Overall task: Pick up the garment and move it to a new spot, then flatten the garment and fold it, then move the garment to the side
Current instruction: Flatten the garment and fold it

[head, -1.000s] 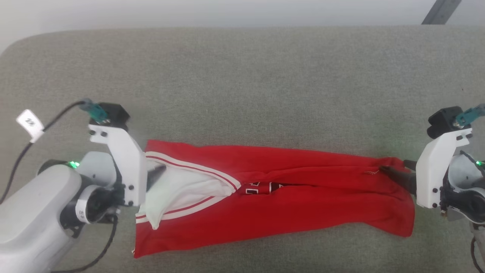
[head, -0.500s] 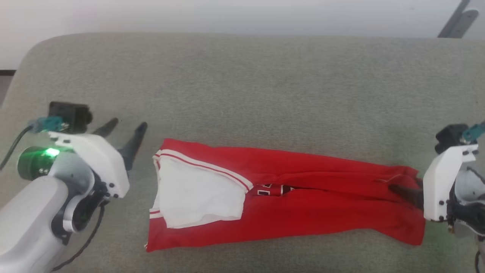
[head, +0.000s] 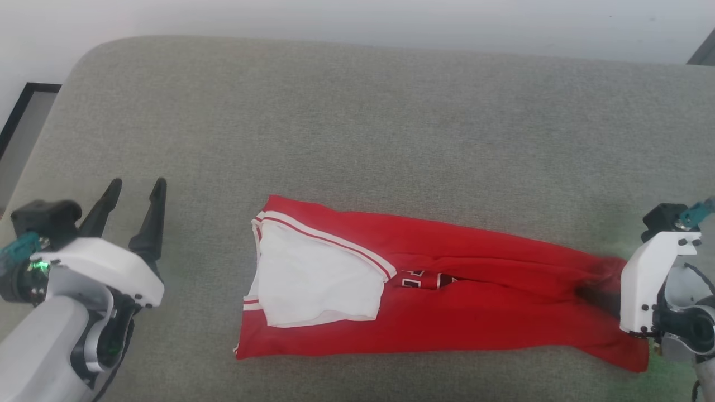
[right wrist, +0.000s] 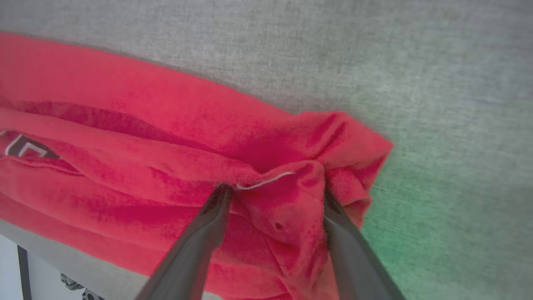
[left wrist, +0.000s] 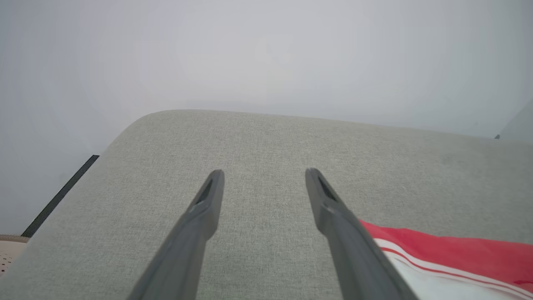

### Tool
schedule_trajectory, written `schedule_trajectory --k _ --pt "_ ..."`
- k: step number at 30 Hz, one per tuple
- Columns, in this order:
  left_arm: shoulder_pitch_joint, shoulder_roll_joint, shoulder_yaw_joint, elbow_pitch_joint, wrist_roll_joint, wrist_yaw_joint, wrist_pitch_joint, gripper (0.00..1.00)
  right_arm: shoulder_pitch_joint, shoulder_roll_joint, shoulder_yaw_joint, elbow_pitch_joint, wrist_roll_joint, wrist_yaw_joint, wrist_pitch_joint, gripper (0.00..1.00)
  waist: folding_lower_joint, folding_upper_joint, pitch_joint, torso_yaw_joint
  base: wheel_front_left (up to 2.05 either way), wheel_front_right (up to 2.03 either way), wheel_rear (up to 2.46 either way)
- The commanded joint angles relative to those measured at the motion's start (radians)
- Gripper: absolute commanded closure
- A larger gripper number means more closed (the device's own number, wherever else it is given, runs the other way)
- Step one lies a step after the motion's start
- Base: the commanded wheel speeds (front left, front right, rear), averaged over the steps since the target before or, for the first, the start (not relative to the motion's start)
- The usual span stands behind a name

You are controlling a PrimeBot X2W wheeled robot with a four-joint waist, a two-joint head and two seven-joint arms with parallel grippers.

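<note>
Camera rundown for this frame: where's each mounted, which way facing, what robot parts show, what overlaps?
Left wrist: on the left arm, looking along the open left gripper across the grey cushion toward a pale wall.
Right wrist: on the right arm, looking down; the open right gripper straddles the garment's bunched end.
Head: on the head, looking down at the cushion; both grippers and wrists show.
Shared: all three show garment and cushion.

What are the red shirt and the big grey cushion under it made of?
The shirt looks like soft, matte knit cloth: it wrinkles and bunches. The cushion looks like coarse woven fabric, perhaps over padding: speckled grey weave, rounded corner.
</note>
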State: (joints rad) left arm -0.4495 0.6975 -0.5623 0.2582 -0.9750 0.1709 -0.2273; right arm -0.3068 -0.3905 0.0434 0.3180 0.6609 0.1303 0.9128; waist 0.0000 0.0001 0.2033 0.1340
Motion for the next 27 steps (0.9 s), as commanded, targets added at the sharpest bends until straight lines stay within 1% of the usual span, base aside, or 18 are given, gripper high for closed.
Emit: schedule_trajectory --k 1,5,6,7,9,12,13,20,27 --pt "0.023 -0.011 0.016 0.015 0.021 -0.01 -0.02 0.0 0.017 0.037 0.045 0.03 0.018 0.001 -0.004 1.0 0.0 -0.0001 0.001 0.006 0.0 0.0 0.0" --pt "0.056 -0.036 0.066 0.042 0.034 -0.037 -0.037 0.0 0.011 0.031 0.061 0.047 0.044 0.001 -0.021 1.0 0.0 -0.0001 0.004 0.011 0.0 0.0 0.0" --pt "0.065 -0.045 0.086 0.048 0.043 -0.044 -0.038 0.0 0.007 0.029 0.062 0.047 0.054 0.001 -0.027 1.0 0.0 -0.0001 0.005 0.011 0.0 0.0 0.0" --pt "0.083 -0.063 0.136 0.048 0.073 -0.06 -0.039 0.0 -0.001 0.02 0.061 0.044 0.064 0.001 -0.029 1.0 0.0 -0.0001 0.005 0.011 0.0 0.0 0.0" --pt "0.111 -0.088 0.19 0.05 0.101 -0.076 -0.038 0.0 -0.007 0.012 0.056 0.034 0.083 0.001 -0.036 1.0 0.0 -0.0001 0.007 0.008 0.0 0.0 0.0" --pt "0.137 -0.12 0.257 0.055 0.148 -0.103 -0.038 0.0 -0.015 -0.01 0.038 0.022 0.096 0.0 -0.043 1.0 0.0 -0.0001 0.007 0.003 0.0 0.0 0.0" --pt "0.137 -0.12 0.257 0.055 0.148 -0.103 -0.038 0.0 -0.015 -0.01 0.038 0.022 0.096 0.0 -0.043 1.0 0.0 -0.0001 0.007 0.003 0.0 0.0 0.0" --pt "0.178 -0.178 0.368 0.068 0.235 -0.161 -0.038 0.0 -0.033 -0.085 -0.05 0.039 0.084 0.0 -0.067 1.0 0.0 -0.0001 0.008 -0.022 0.0 0.0 0.0" --pt "0.183 -0.218 0.428 0.084 0.303 -0.211 -0.038 0.0 -0.076 -0.159 -0.148 0.112 0.009 0.0 -0.092 1.0 0.0 -0.0001 0.013 -0.044 0.0 0.0 0.0"
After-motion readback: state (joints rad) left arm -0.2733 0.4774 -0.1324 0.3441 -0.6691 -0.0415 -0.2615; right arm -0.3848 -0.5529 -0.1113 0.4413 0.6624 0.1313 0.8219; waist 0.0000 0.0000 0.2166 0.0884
